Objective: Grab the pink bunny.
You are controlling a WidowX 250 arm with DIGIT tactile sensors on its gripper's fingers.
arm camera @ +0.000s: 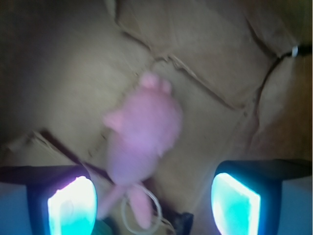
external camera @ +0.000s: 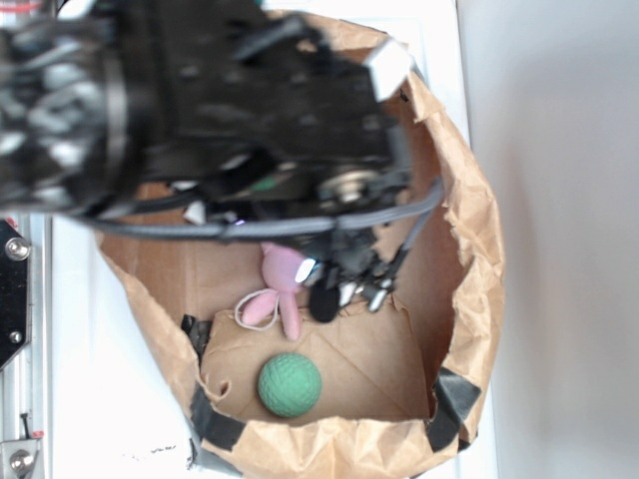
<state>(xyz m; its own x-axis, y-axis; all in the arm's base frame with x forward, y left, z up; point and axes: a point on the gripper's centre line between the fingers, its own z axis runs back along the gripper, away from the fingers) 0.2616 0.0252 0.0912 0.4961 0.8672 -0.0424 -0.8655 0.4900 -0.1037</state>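
Note:
The pink bunny lies on the brown paper floor of a crumpled bag, with its white string loop at its lower left. In the wrist view the bunny is blurred, body in the middle and legs with the string loop towards the bottom. My gripper hangs just right of the bunny inside the bag. Its two glowing pads stand wide apart, the left pad beside the bunny's legs and the right pad well clear. Nothing is held between them.
A green textured ball rests in front of the bunny near the bag's front wall. The brown paper bag has high crumpled walls all round, with black tape patches at the front corners. The dark arm covers the bag's back part.

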